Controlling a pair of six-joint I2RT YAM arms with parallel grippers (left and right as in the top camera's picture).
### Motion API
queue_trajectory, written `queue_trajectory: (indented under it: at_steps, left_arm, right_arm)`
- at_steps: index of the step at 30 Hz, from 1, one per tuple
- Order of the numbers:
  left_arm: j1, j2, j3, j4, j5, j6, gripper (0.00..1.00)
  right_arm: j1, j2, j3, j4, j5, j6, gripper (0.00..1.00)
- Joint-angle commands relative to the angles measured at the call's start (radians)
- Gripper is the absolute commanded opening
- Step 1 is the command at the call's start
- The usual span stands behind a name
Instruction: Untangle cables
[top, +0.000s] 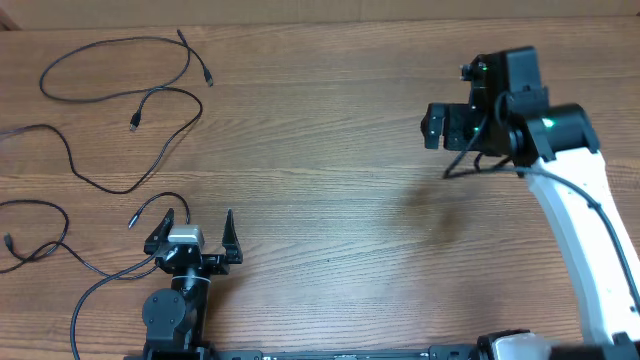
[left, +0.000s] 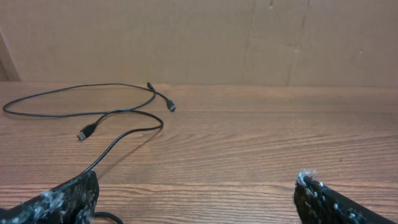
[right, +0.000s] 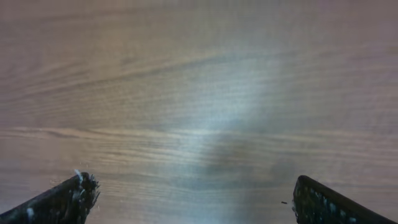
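Note:
Several thin black cables lie as separate loose strands on the left of the wooden table. One loops at the far left (top: 120, 45). A second (top: 165, 140) curves below it, with a plug at one end (top: 135, 122). A third (top: 60, 245) lies at the left edge and runs under my left arm. My left gripper (top: 195, 224) is open and empty, low at the front, just right of a plug end (top: 131, 222). The left wrist view shows its fingers (left: 198, 186) wide apart and two cables ahead (left: 118, 113). My right gripper (top: 433, 125) is open and empty, raised over bare table on the right (right: 193, 186).
The thicker black wire of the right arm (top: 470, 160) hangs below its wrist. A cardboard wall (left: 199, 37) stands behind the table's far edge. The right wrist view shows only blurred wood grain.

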Motion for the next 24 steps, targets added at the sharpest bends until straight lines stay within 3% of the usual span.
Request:
queue_trajectory:
  at_steps: [1,14,24]
  left_arm:
    - [0.006,-0.011,-0.004,0.001,0.011,0.027,1.0]
    - [0.007,-0.011,-0.004,0.001,0.011,0.027,0.99]
    - [0.006,-0.011,-0.004,0.0,0.011,0.027,1.0]
  right_arm:
    - [-0.035,-0.118,-0.08,0.053,0.016,-0.026,1.0]
    - [-0.164,-0.592,-0.622,0.477,0.006,-0.037,1.0]
    - [-0.175,-1.027,-0.962,0.621,0.006,-0.079,1.0]
